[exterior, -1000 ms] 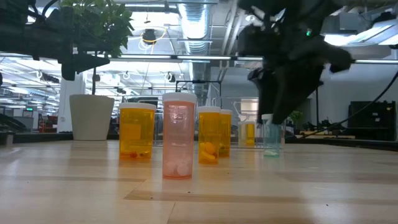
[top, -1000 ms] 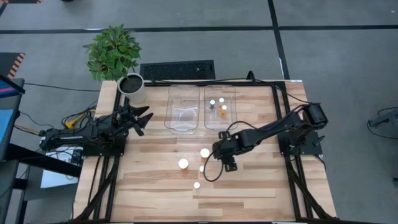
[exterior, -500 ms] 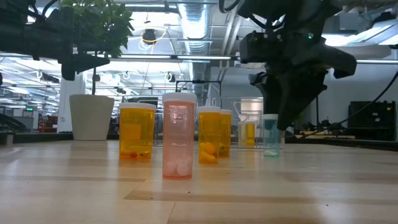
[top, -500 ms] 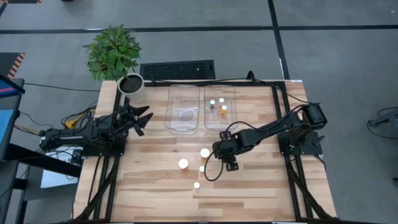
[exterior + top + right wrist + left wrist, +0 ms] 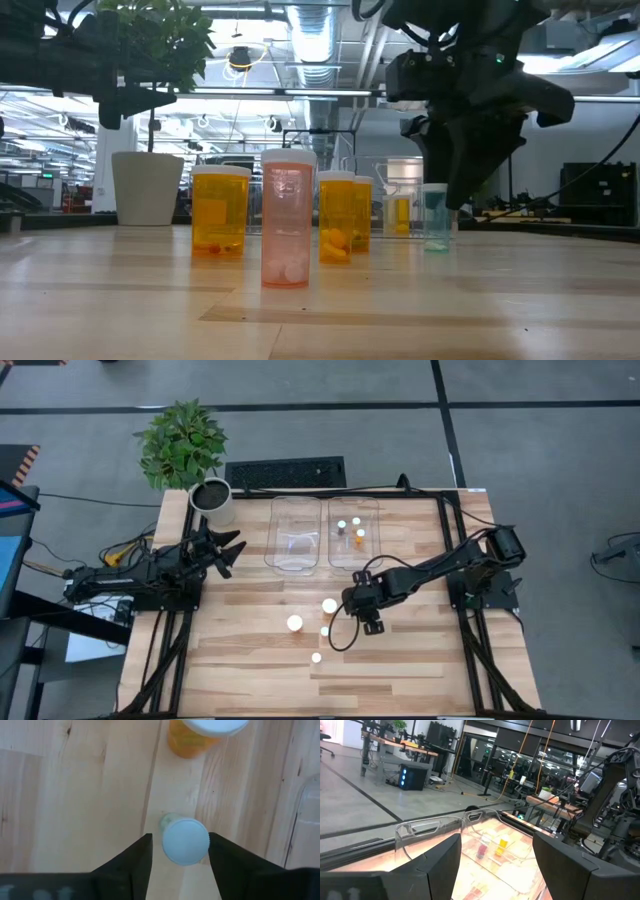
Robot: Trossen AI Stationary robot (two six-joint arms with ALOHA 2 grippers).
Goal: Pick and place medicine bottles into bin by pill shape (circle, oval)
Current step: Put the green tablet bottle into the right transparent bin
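My right gripper (image 5: pixel 352 606) is open over the middle of the table. Its fingers stand on either side of a small green bottle (image 5: pixel 184 841) with a white cap, which stands upright on the wood. This bottle also shows in the low view (image 5: pixel 435 217). A wide orange bottle (image 5: pixel 329 605) stands just beside it. Three more white-capped bottles (image 5: pixel 294 623) (image 5: pixel 324 631) (image 5: pixel 316 657) stand nearer the front. Three bottles (image 5: pixel 350 526) stand in the right clear bin. My left gripper (image 5: pixel 228 550) waits open at the table's left.
Two clear bins stand side by side at the far middle, the left one (image 5: pixel 295 535) and the right one (image 5: pixel 372 550). A white plant pot (image 5: pixel 213 500) stands at the far left corner. Bare wood lies along the near edge and at the right.
My right gripper has shifted a little toward the table's right edge. In the low view it no longer covers the green bottle. The bottle stands where it was.
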